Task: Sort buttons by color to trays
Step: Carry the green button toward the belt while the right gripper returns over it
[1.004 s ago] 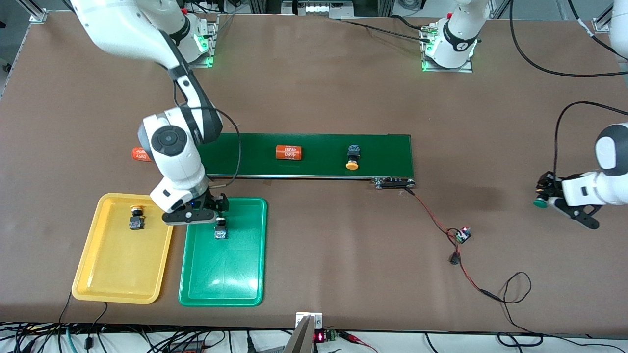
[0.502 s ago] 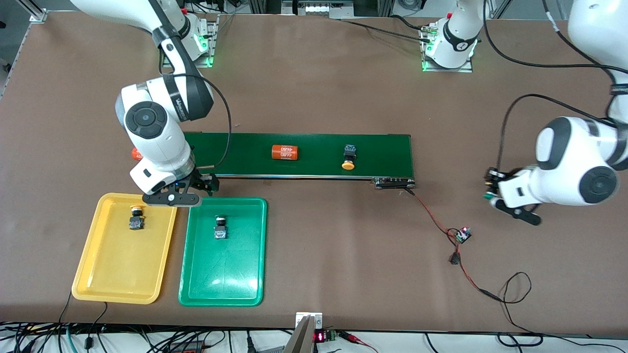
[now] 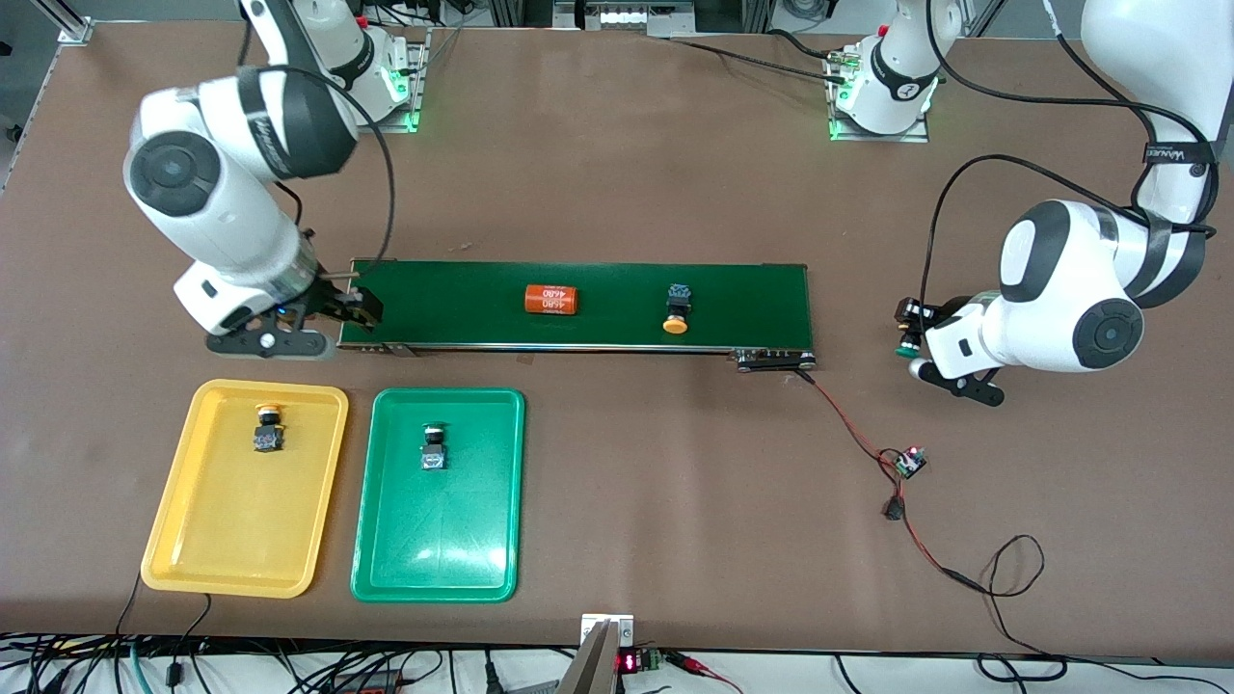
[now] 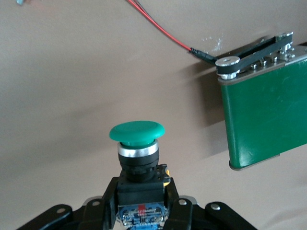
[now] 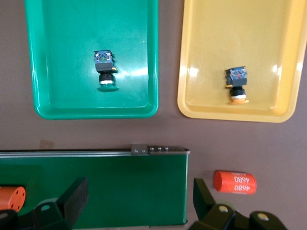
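Nearest the front camera, a yellow tray (image 3: 241, 540) and a green tray (image 3: 439, 549) lie side by side toward the right arm's end; each holds one button of its own color, yellow-capped (image 3: 267, 427) and green-capped (image 3: 433, 448). Farther back, the dark-green belt (image 3: 598, 306) carries an orange cylinder (image 3: 549, 299) and another yellow-capped button (image 3: 677, 309). The right gripper (image 3: 328, 318), fingers spread (holding nothing), hangs over the belt's end. The left gripper (image 4: 141, 211) pinches a green-capped button (image 4: 137, 153) above bare table.
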Motion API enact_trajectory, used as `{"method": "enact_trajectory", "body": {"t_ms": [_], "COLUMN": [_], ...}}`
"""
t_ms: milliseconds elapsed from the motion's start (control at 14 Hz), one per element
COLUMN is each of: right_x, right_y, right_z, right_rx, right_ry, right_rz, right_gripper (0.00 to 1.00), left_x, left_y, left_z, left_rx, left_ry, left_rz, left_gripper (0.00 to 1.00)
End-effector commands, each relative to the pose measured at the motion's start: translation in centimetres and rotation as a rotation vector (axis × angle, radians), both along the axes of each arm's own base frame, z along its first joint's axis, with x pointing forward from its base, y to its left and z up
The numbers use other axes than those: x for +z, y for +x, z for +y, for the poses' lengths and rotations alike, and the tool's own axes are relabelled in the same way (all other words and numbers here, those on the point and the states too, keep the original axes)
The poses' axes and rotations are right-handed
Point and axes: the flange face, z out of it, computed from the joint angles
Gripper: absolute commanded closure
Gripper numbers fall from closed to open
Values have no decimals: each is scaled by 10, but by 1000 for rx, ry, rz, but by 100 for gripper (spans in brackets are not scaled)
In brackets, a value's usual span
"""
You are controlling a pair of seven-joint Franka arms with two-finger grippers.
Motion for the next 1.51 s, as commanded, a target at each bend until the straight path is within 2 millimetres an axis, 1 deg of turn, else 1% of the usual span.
{"method": "enact_trajectory", "body": {"t_ms": [0, 143, 358, 430, 573, 1004, 1219, 1362, 1434], "right_x": [15, 18, 14, 14, 12, 8, 5, 6, 7], "right_y": [-21, -25, -30, -32, -36, -38, -39, -40, -40], "right_z": [-6, -7, -6, -7, -9, -13, -14, -13, -14], "right_rx": [-8, -31, -48, -50, -69, -74, -76, -75, -76], "right_ry": [28, 67, 96, 96, 108, 102, 100, 101, 101], "right_rz": [-7, 3, 14, 15, 19, 36, 42, 41, 39], "right_gripper": [3, 3, 3, 3, 3, 3, 3, 3, 3], "left_x": [3, -1, -10, -12, -18, -21, -21, -19, -19], "left_y": [-14, -16, -23, -24, -27, -31, -44, -55, -56], "left_z": [-11, -19, -23, -28, -29, -36, -55, -77, -85], "left_rx": [13, 7, 13, 25, 32, 42, 54, 70, 83], "left_ry": [-13, -18, -21, -32, -35, -55, -86, -61, -52], "left_rz": [-17, -23, -8, -4, -9, -4, -12, -47, -56], "left_gripper": [100, 100, 100, 100, 100, 100, 100, 100, 100]}}
